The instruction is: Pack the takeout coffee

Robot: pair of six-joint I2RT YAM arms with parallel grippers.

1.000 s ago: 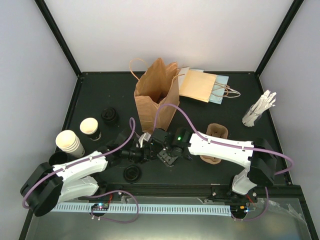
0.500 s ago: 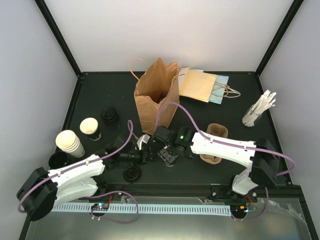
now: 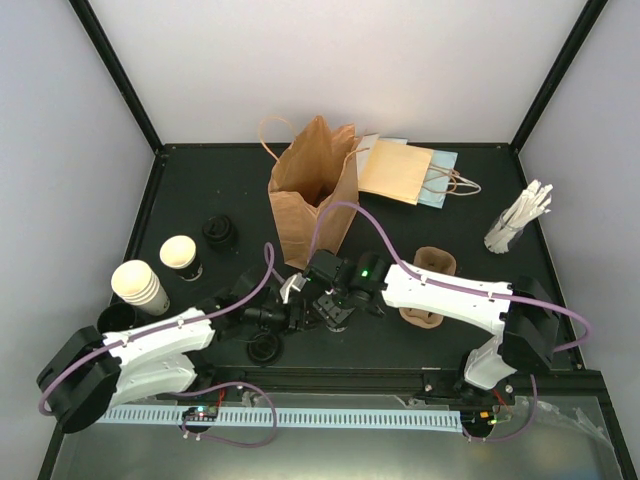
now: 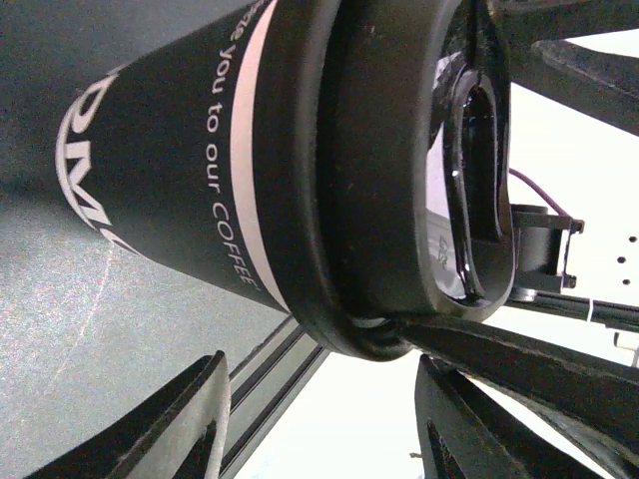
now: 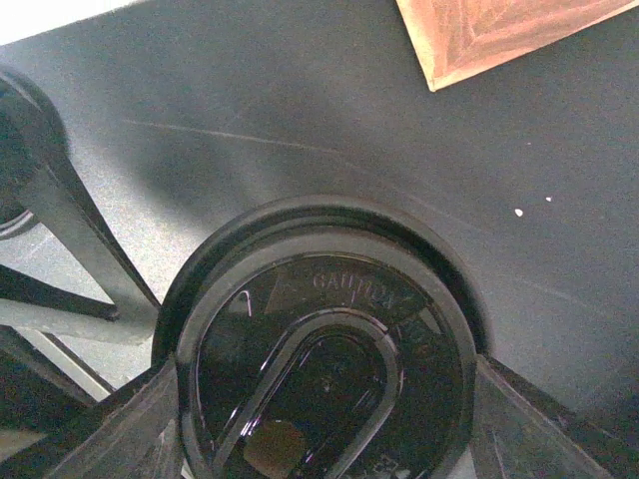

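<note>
You had the right claw (image 5: 326, 414) closed on the lid (image 5: 329, 299), one finger against each side of its rim, with the lid seated on the cup (image 4: 180, 180). Your left claw (image 4: 319, 404) stood spread beside the sleeve, with no contact visible. The cup stood upright just in front of the bag (image 3: 315, 190), on the arms' side. The step in hand was probably capping. Next you would need to release the lid squarely, grip the sleeve and carry the cup to the carrier (image 3: 428, 285), front-right of the bag. The second cup (image 3: 182, 255) stood uncapped, left of the bag. The table (image 3: 190, 190) was matt black and lightly scratched; plain white walls (image 3: 350, 70) enclosed it.
</note>
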